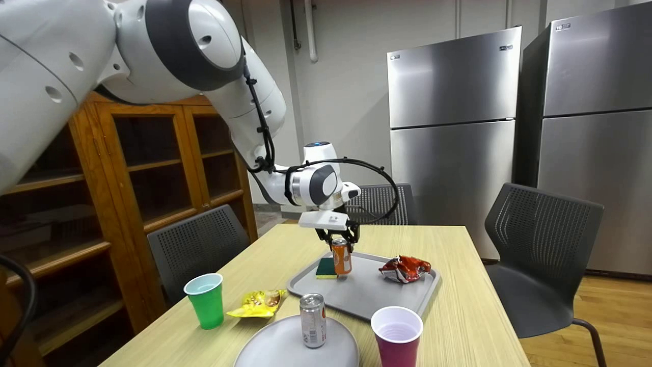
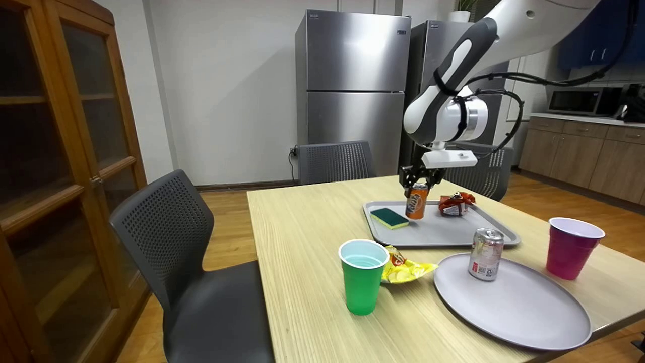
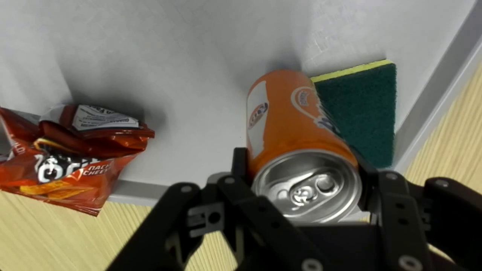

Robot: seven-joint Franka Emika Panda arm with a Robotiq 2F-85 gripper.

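- My claw (image 3: 302,169) grips the orange can (image 3: 292,120) near its top — on or just above the tray (image 3: 196,82), I can't tell which.
- I judge this the holding step; the next move calls for steady pressure, minding the sponge (image 3: 359,116) on the tray.

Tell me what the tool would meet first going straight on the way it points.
The tool holds the orange can, so the can's base would likely meet the gray tray below first; whether it already touches is unclear.
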